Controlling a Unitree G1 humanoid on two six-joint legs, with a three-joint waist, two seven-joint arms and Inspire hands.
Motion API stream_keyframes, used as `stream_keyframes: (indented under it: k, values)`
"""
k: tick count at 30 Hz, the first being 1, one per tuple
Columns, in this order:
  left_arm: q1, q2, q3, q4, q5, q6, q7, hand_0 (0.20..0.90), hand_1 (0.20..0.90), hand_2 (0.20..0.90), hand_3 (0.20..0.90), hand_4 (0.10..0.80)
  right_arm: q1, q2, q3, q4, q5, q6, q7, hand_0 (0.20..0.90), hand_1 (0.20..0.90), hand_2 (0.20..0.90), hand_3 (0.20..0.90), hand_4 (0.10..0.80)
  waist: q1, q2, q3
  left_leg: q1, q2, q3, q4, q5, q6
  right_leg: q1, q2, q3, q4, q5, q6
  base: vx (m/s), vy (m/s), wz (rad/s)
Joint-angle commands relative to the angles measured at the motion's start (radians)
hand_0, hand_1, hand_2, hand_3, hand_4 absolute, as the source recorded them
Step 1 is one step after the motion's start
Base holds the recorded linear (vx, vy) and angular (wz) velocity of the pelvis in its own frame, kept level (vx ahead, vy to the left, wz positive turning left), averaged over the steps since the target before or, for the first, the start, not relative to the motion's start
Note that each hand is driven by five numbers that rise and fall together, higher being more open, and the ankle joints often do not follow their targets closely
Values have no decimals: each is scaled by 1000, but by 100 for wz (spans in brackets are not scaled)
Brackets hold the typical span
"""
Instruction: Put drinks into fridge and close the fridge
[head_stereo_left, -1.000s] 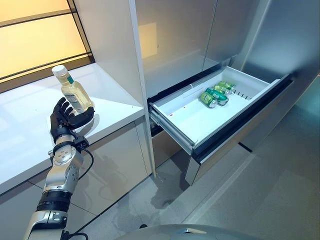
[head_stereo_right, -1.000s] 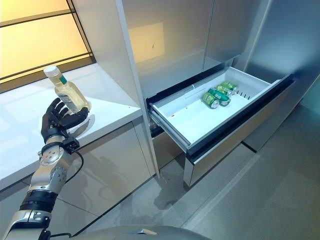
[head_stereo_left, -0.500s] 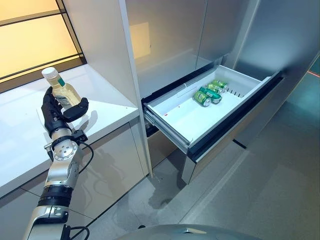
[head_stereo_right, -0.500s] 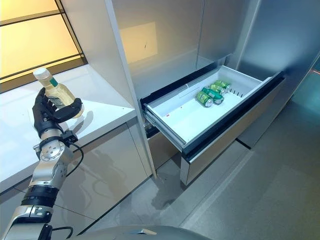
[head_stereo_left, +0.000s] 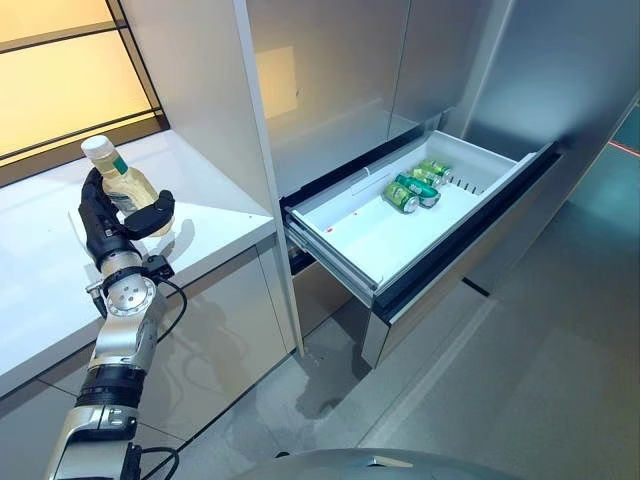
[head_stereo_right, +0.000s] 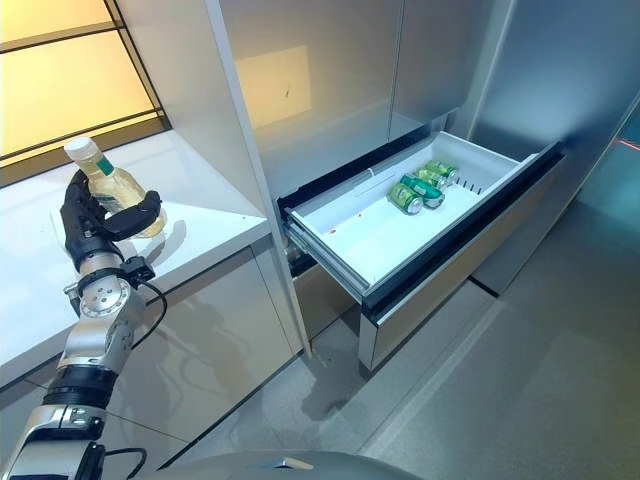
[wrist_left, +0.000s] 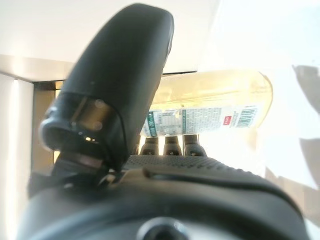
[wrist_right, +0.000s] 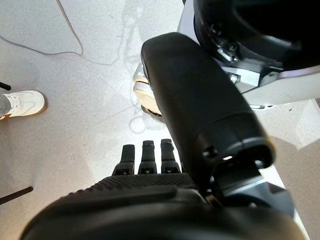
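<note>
A clear bottle of pale yellow drink (head_stereo_left: 118, 180) with a white cap is at the white counter (head_stereo_left: 210, 215) on the left. My left hand (head_stereo_left: 105, 218) is open around it, with the fingers behind it and the thumb (wrist_left: 115, 85) across its front; the bottle also shows in the left wrist view (wrist_left: 215, 102). The fridge's white drawer (head_stereo_left: 335, 250) stands pulled out at the right, with green cans (head_stereo_left: 412, 188) lying at its far end. My right hand (wrist_right: 145, 155) hangs over the floor with relaxed fingers and holds nothing.
A tall white panel (head_stereo_left: 200, 90) stands between the counter and the fridge's steel doors (head_stereo_left: 340, 70). The drawer's dark front (head_stereo_left: 470, 230) juts out over the grey floor (head_stereo_left: 520, 370). A person's white shoe (wrist_right: 22, 102) is on the floor near my right hand.
My left hand has moved up round the bottle: a second ago its fingers were spread below it. The camera has shifted a little, so the whole scene sits further left.
</note>
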Motion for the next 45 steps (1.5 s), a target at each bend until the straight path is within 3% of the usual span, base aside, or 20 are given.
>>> stream_keyframes:
  k: [1, 22, 24, 26, 27, 45]
  values:
    - [-231, 106, 10, 45, 57, -114, -3, 900, 900, 900, 900, 800, -69, 4, 8, -16, 10, -38, 16, 900, 900, 900, 900, 800, -6, 15, -25, 73, -40, -15, 7, -193, 25, -79, -1, 56, 20, 20, 63, 15, 4, -3]
    - [-300, 113, 5, 155, 3, -172, 26, 900, 900, 900, 900, 800, -63, 1, 15, -13, 8, -44, 19, 900, 900, 900, 900, 800, -28, 16, -33, 77, -41, -5, 7, -197, 26, -83, 1, 73, 19, 23, 67, 10, 1, -3]
    - [-304, 110, 6, 159, 4, -182, 30, 829, 829, 829, 818, 718, -62, 1, 17, -12, 8, -45, 19, 900, 900, 900, 900, 800, -29, 16, -34, 78, -41, -4, 7, -198, 26, -84, 1, 73, 21, 23, 67, 0, 0, 0]
    - [-308, 112, 9, 158, 3, -192, 34, 359, 359, 359, 269, 169, -61, 0, 16, -12, 6, -47, 21, 900, 900, 900, 900, 800, -30, 15, -34, 78, -40, -3, 7, -199, 26, -85, 1, 73, 21, 22, 67, 0, 0, 0]
    - [-309, 112, 10, 160, 1, -196, 34, 300, 300, 300, 200, 100, -61, 0, 16, -12, 6, -48, 22, 900, 900, 900, 900, 800, -31, 16, -34, 78, -41, -3, 7, -199, 26, -85, 1, 73, 21, 23, 67, 0, 0, 0]
    - [-313, 110, 12, 144, 12, -239, 37, 300, 300, 300, 200, 100, -57, -4, 22, -7, -13, -64, 15, 900, 900, 900, 900, 800, -33, 16, -36, 77, -39, 2, 7, -199, 25, -87, -1, 72, 19, 25, 69, 0, 0, 0]
